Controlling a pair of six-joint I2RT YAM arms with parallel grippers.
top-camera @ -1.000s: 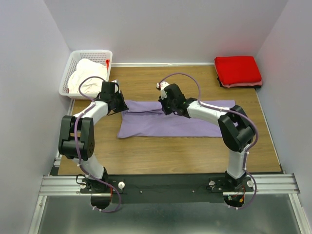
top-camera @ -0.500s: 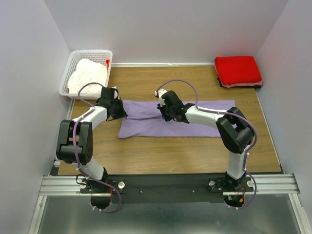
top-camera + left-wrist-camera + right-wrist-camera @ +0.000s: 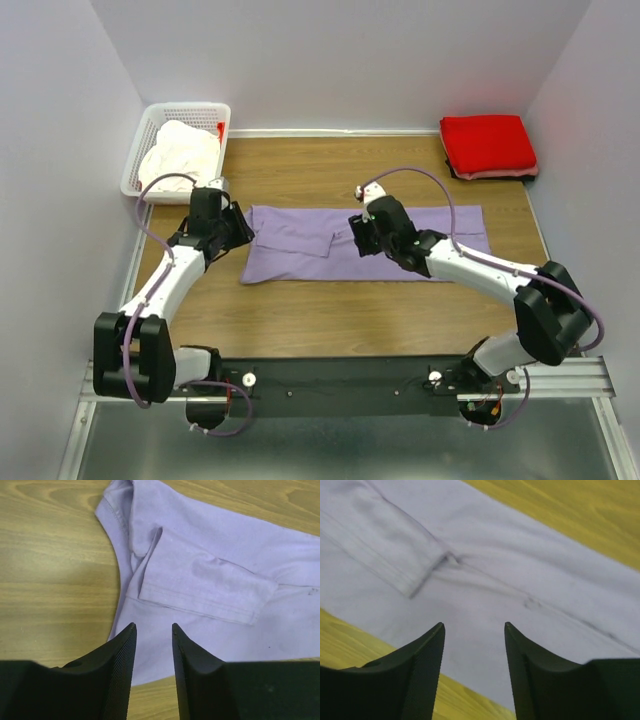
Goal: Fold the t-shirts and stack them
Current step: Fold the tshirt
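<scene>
At the far left, a white plastic lattice basket [image 3: 186, 106] holds a crumpled cream-white t-shirt [image 3: 180, 150]. Just right of it and nearer, the left gripper [image 3: 238, 228] hangs over the left end of a lavender-purple soft cloth t-shirt [image 3: 330, 262]. Its jaws stand slightly apart with nothing between them.

The lavender-purple shirt lies flat as a long band across the middle of the brown wooden table [image 3: 340, 310], with one sleeve [image 3: 200, 587] folded inward over the body. Over the band's middle sits the right gripper [image 3: 358, 235], fingers spread and empty above the cloth.

A bright red t-shirt [image 3: 488, 143], already folded square, rests in the far right corner.

The lavender cloth looks light, limp and thin, so it will likely sag and slide once lifted. The best hold is probably a pinch through both layers at the end corners or hems, one gripper per corner, to carry the end over evenly.
</scene>
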